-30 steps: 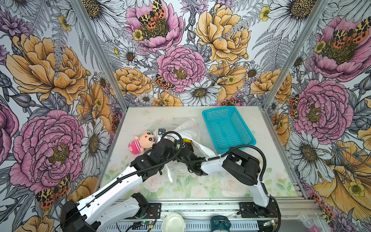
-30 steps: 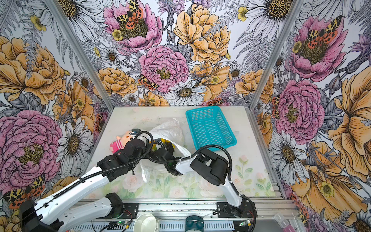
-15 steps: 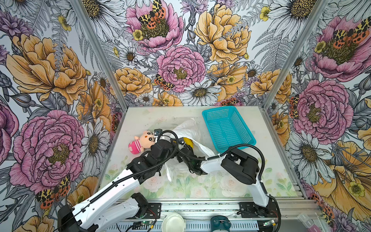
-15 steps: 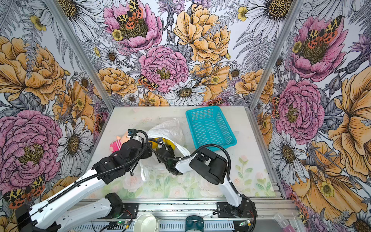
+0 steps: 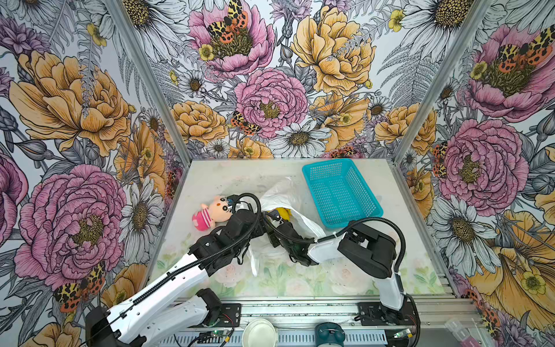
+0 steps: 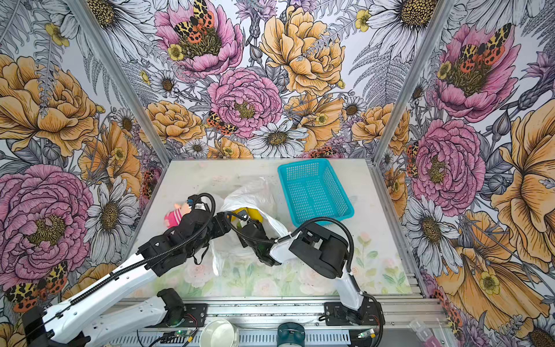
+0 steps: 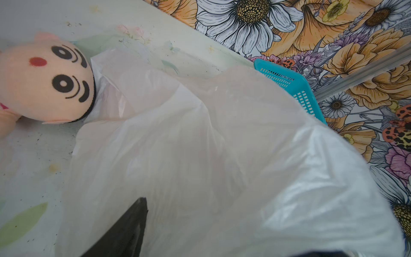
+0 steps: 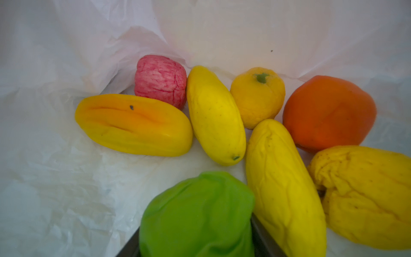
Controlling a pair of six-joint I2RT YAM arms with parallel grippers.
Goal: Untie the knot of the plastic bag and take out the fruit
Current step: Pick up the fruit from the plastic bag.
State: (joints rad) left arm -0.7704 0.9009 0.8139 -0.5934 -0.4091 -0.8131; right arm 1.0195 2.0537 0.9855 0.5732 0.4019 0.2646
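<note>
The plastic bag [image 5: 279, 195] lies crumpled mid-table with its mouth open; the knot is out of view. My right gripper [image 8: 198, 244] reaches inside the bag and is shut on the green fruit [image 8: 198, 213]. Past it on the bag's floor lie a red-pink fruit [image 8: 160, 80], an orange one [image 8: 329, 113], a round yellow one [image 8: 258, 95] and several elongated yellow ones [image 8: 215, 115]. My left gripper [image 7: 222, 229] is at the bag's left edge, open. One black finger [image 7: 129, 227] shows over the film; the other is hidden under it. In both top views a yellow fruit [image 6: 255, 214] shows through the mouth.
The teal basket [image 5: 339, 192] stands at the back right, close to the bag. A pink-striped plush doll [image 5: 213, 211] lies left of the bag, right beside my left wrist. Flowered walls close in the table on three sides.
My right gripper has closed on the green fruit inside the bag. The left arm has shifted slightly to the left, staying at the bag's edge.
</note>
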